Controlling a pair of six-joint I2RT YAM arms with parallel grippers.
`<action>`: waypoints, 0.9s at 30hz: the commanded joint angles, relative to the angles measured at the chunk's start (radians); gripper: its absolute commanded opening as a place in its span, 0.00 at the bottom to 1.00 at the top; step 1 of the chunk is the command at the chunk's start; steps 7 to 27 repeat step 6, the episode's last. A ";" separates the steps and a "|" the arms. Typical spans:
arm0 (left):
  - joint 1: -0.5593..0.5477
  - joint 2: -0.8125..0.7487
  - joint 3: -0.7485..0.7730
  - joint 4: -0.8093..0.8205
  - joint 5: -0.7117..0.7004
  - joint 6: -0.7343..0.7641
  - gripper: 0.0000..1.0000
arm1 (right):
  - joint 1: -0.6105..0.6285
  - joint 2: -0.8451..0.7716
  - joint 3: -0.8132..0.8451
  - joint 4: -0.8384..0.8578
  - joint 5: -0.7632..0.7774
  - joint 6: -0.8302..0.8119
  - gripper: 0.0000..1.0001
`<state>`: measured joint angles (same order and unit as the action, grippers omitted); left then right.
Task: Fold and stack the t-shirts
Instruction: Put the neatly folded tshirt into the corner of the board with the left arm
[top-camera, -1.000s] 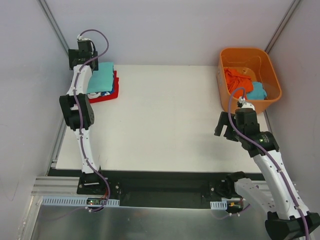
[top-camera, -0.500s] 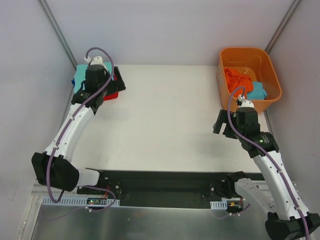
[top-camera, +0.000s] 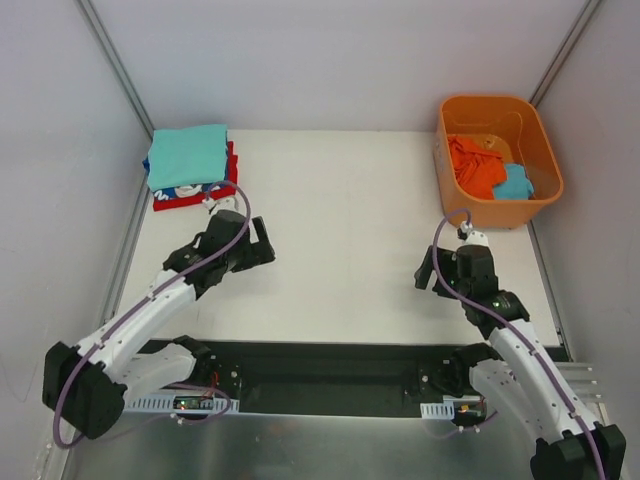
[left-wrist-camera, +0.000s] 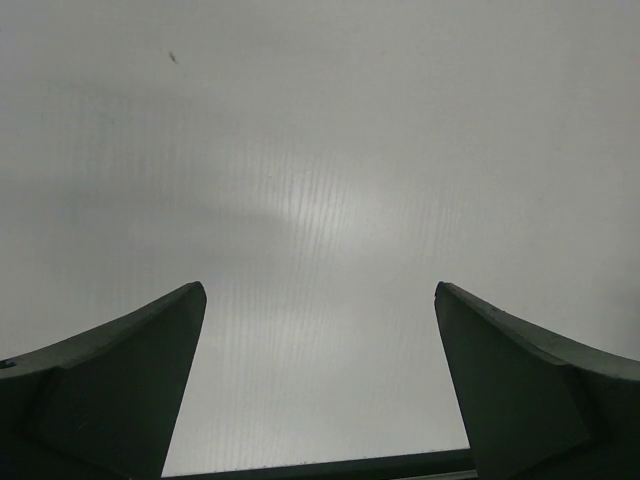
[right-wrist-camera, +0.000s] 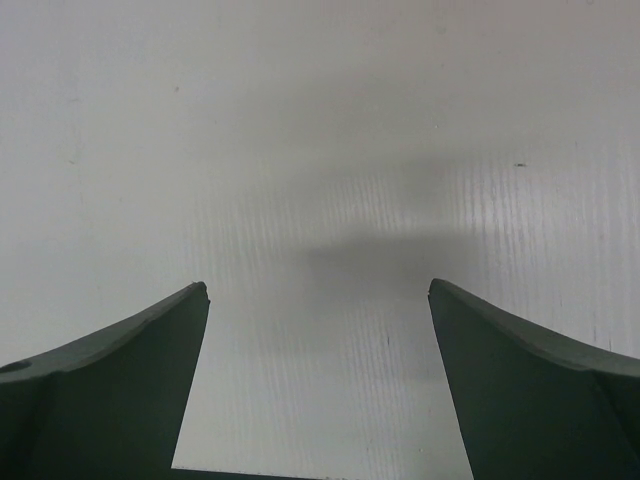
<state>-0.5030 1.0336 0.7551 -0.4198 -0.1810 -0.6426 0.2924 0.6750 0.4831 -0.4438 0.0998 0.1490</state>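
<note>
A folded mint-teal t-shirt (top-camera: 187, 156) lies on top of a stack at the table's far left, with a royal-blue shirt's edge (top-camera: 182, 188) and a red shirt (top-camera: 190, 200) under it. More cloth, orange-red (top-camera: 474, 165) and teal (top-camera: 516, 183), lies in the orange tub (top-camera: 447, 122) at the far right. My left gripper (top-camera: 262, 243) is open and empty over bare table, near side of the stack; its wrist view (left-wrist-camera: 320, 300) shows only table. My right gripper (top-camera: 427, 270) is open and empty over bare table, on the near side of the tub, and its wrist view (right-wrist-camera: 318, 300) shows the same.
The white table (top-camera: 340, 230) is walled by grey panels at the back and sides. A black rail (top-camera: 320, 372) with the arm bases runs along the near edge.
My left arm has pulled back from the stack towards the near side, leaving the teal shirt on top. My right arm has lowered, hardly moving across the table.
</note>
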 joint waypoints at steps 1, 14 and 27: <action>-0.002 -0.118 -0.019 0.019 -0.063 -0.031 0.99 | 0.005 -0.037 0.009 0.102 0.026 0.011 0.96; -0.002 -0.190 -0.059 0.007 -0.107 -0.026 0.99 | 0.005 -0.081 -0.018 0.122 0.026 -0.016 0.96; -0.002 -0.190 -0.059 0.007 -0.107 -0.026 0.99 | 0.005 -0.081 -0.018 0.122 0.026 -0.016 0.96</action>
